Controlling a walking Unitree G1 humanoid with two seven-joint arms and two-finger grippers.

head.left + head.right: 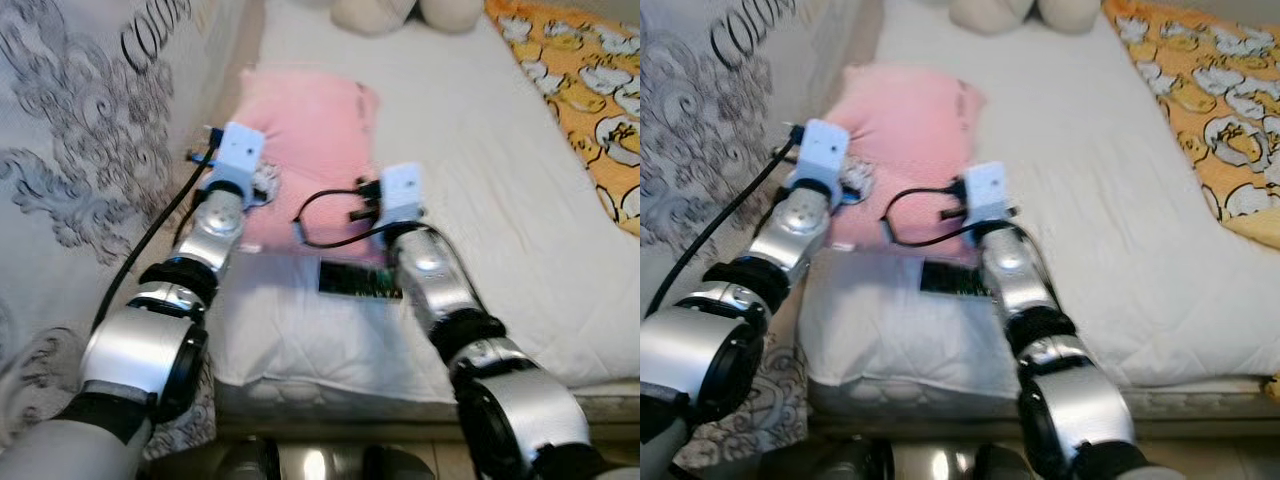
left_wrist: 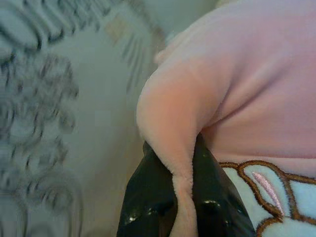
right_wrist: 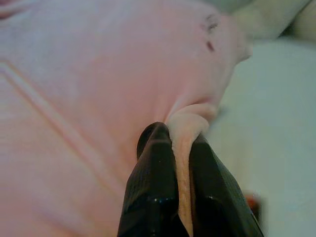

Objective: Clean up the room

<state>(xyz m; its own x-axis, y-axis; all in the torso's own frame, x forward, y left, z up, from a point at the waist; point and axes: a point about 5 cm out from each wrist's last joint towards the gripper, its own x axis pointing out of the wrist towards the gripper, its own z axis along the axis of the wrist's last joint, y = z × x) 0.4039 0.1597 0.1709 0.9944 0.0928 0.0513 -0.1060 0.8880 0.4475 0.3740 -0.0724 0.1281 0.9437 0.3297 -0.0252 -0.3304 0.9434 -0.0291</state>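
Pink pillow (image 1: 305, 140): lies on the bed, near its left side, close to the patterned grey fabric; soft pink plush with a brown-outlined embroidered patch at its near edge.
Left gripper (image 2: 183, 207): at the pillow's near left corner; its black fingers (image 2: 148, 197) are pinched tight on a fold of the pink plush.
Right gripper (image 3: 181, 197): at the pillow's near right edge; its fingers (image 3: 154, 182) are closed on a ridge of the pink fabric.
Bed (image 1: 470, 170): covered with a white sheet; both silver arms reach over its near edge.
White sheet (image 1: 890, 330): lies at the near edge of the bed, touching the pink pillow.
Patterned grey fabric (image 1: 90, 150): hangs along the left of the bed, with dark lettering.
Orange blanket (image 1: 590, 90): on the bed's right side, printed with white and yellow figures.
Cream plush shapes (image 1: 400, 12): at the far end of the bed, blurred.
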